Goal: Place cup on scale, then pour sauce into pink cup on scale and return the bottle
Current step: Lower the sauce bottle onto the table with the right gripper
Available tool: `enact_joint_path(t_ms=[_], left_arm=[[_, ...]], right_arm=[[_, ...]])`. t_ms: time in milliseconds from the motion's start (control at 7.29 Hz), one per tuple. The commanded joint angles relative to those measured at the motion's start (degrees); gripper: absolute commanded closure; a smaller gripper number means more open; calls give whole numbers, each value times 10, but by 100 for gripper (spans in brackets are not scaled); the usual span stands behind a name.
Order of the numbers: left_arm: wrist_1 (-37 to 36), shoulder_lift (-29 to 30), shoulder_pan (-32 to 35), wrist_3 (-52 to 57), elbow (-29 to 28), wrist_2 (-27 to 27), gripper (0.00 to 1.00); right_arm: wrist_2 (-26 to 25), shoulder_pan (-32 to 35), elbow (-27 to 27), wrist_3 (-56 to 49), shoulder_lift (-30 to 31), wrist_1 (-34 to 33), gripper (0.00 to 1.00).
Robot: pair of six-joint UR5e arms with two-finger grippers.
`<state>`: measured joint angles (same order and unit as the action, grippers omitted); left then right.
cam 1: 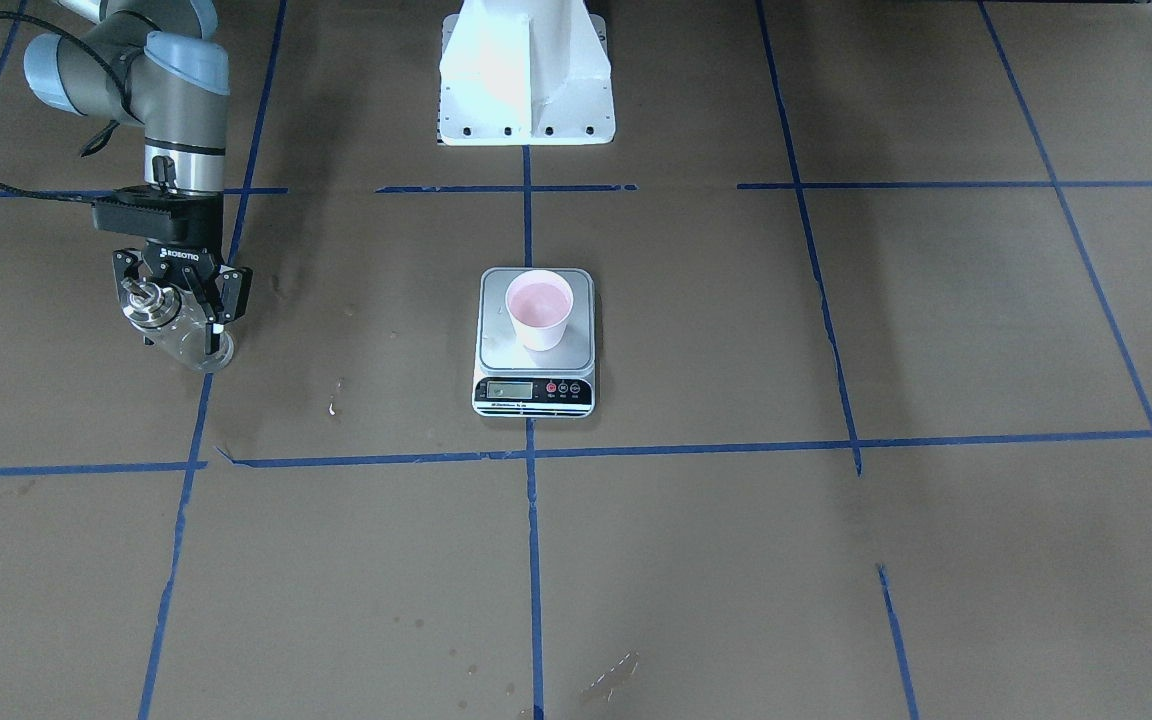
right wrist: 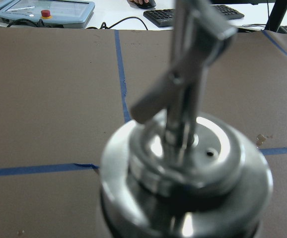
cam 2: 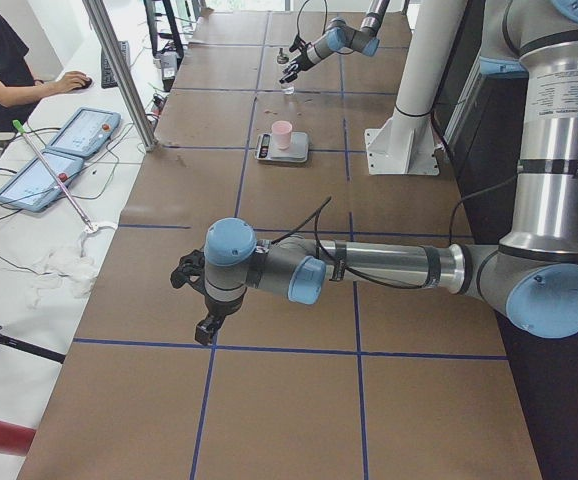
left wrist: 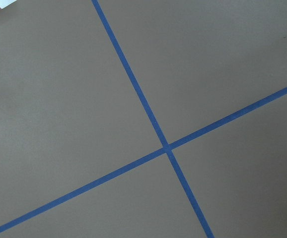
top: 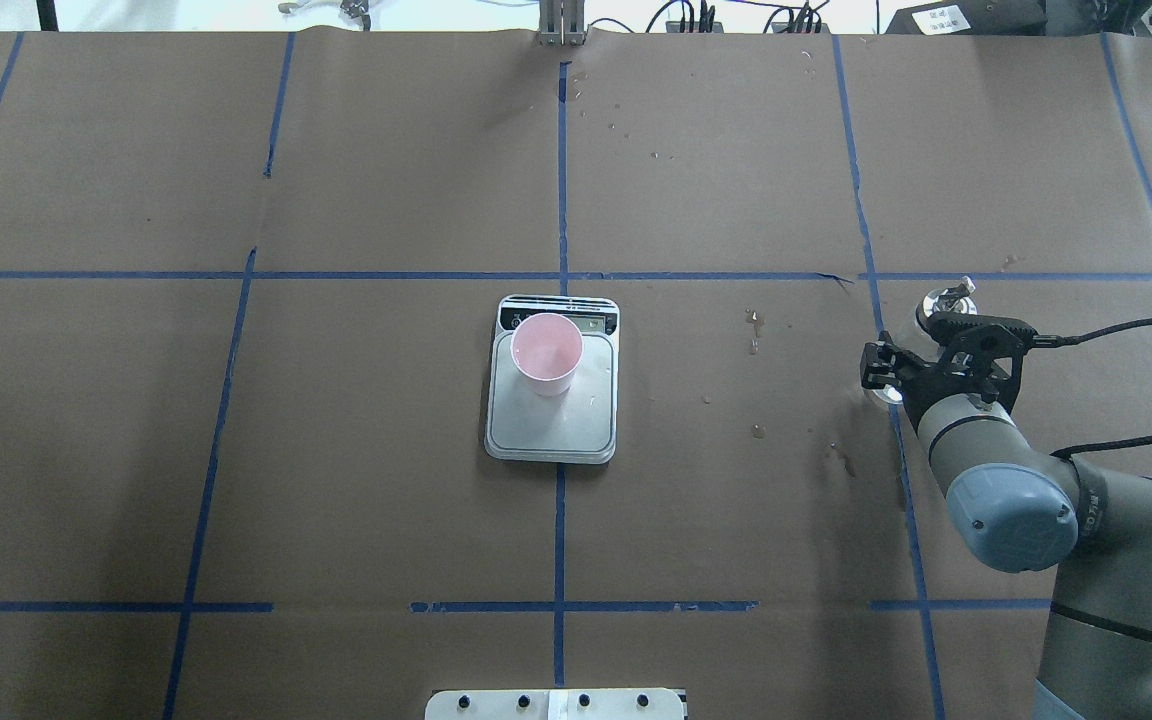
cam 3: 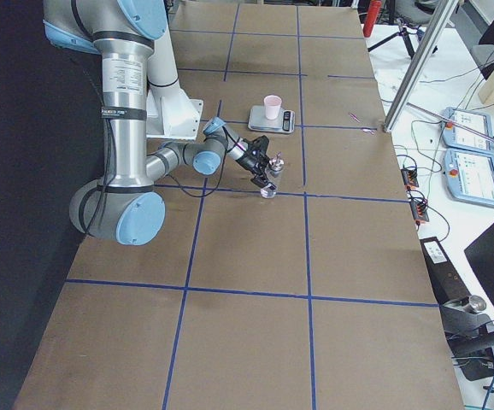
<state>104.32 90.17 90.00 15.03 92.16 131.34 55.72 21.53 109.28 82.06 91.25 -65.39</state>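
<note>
Grips the bottle [cam 1: 191, 345] between the closed fingers of the right gripper [cam 1: 176, 312], metal spout [right wrist: 193, 64] filling the wrist view. Shows the cup [cam 1: 539, 308] upright on the scale [cam 1: 501, 350], well apart from that gripper, to its left. Cannot tell the opening of the left gripper [cam 2: 207, 328], poised over the taped table [cam 1: 836, 550].

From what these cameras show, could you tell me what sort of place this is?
Probably a robotics lab workbench: a paper-covered table gridded with blue tape, the right gripper holding a bottle, a kitchen scale, and teach pendants alongside.
</note>
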Motion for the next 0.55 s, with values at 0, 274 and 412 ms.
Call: enact_joint_path(t_ms=[0,274,412], left_arm=[[0,0,0,0,0,0,0],[0,1,0,-1,0,0,0],[0,1,0,0,-1,0,0]], right_arm=[[3,1,0,-2,1,0,53],[2,1,1,-3,1,0,16],[2,1,1,-3,1,0,11]])
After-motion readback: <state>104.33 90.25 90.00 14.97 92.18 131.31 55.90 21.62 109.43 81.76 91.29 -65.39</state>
